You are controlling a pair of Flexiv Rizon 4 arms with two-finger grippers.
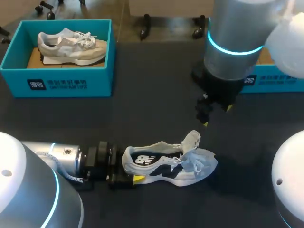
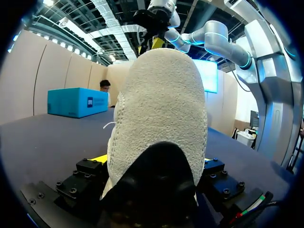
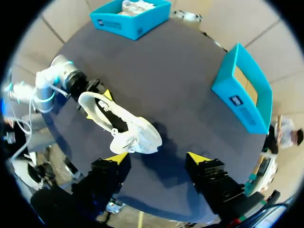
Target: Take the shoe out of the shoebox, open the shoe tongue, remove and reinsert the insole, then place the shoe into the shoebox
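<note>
Closest in, the left arm [image 1: 52, 159] comes in low along the counter's [image 1: 142, 109] near edge from its left corner; the left fingers [image 1: 138, 179] [image 2: 99, 159] are set wide around the heel of the white-and-navy shoe [image 1: 166, 164] [image 2: 161, 104] [image 3: 121, 121], one finger against each side of the heel, a yellow tip showing at either flank in the left wrist view; the heel fills the space between them. This shoe lies at the middle of the near edge, heel to the left and toe to the right; its tongue [image 1: 191, 140] stands up from the opening, and the laces [image 1: 190, 164] lie loose over the forefoot.

At the far left corner sits a teal shoebox [image 1: 57, 83] [image 3: 133, 21] with a second, pale grey shoe [image 1: 71, 45] inside it, well apart from the held shoe.

Further right, the right arm [image 1: 232, 42] comes down from the far right; the right fingers [image 1: 205, 124] [image 3: 116, 159] hang above the counter, spread wide and holding nothing; they touch neither shoe nor counter; in the right wrist view the shoe's toe lies just ahead of one yellow tip, not between the two.

At the far right edge stands a second teal shoebox [image 1: 280, 80] [image 3: 247, 95], partly hidden by the right arm in the head view; the right wrist view shows bare cardboard in it.
</note>
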